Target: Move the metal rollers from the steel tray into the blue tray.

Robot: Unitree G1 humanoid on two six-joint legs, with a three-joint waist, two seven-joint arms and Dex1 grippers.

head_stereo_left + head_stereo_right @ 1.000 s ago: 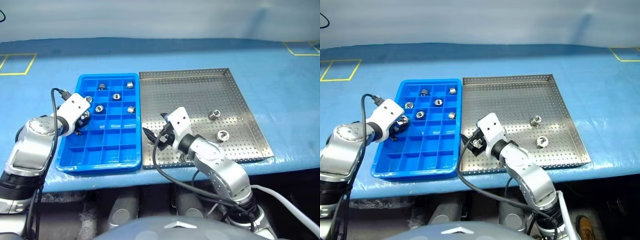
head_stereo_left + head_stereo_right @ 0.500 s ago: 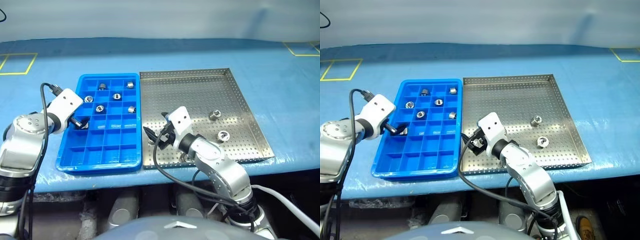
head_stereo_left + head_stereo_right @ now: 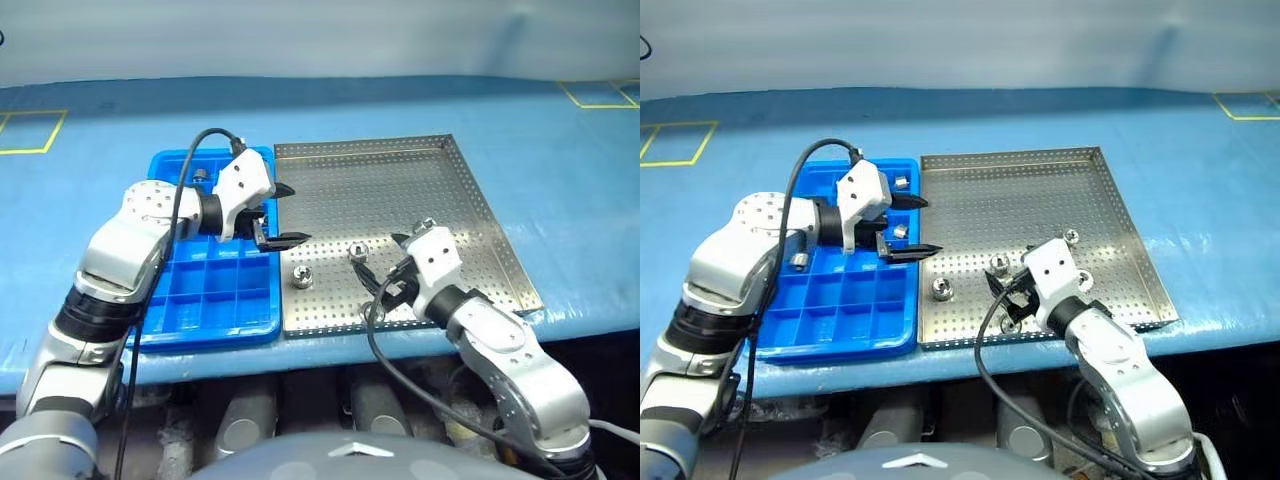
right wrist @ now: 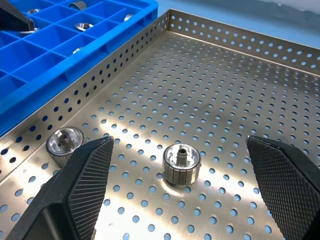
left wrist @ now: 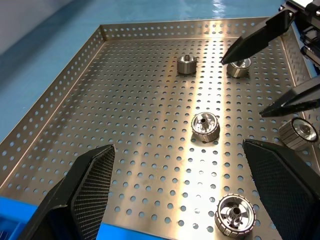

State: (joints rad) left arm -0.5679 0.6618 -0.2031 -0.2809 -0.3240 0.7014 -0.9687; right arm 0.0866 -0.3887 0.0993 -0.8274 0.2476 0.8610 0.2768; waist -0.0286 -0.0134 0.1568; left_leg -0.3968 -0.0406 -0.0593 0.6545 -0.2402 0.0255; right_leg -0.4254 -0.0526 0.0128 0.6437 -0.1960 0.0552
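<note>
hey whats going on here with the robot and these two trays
A two-armed robot is sorting metal rollers from the steel tray into the blue tray. Several rollers already sit in the blue compartments, and a few remain on the perforated steel floor. The left tool hangs open at the steel tray's left edge, holding nothing. The right tool is open too, low over the rollers near the tray's front.

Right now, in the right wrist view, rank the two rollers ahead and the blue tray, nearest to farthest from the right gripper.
1. Centre roller, straight ahead of the right gripper.
2. Wall-side roller, off to the side by the steel tray wall.
3. Blue tray, beyond that wall.
</note>
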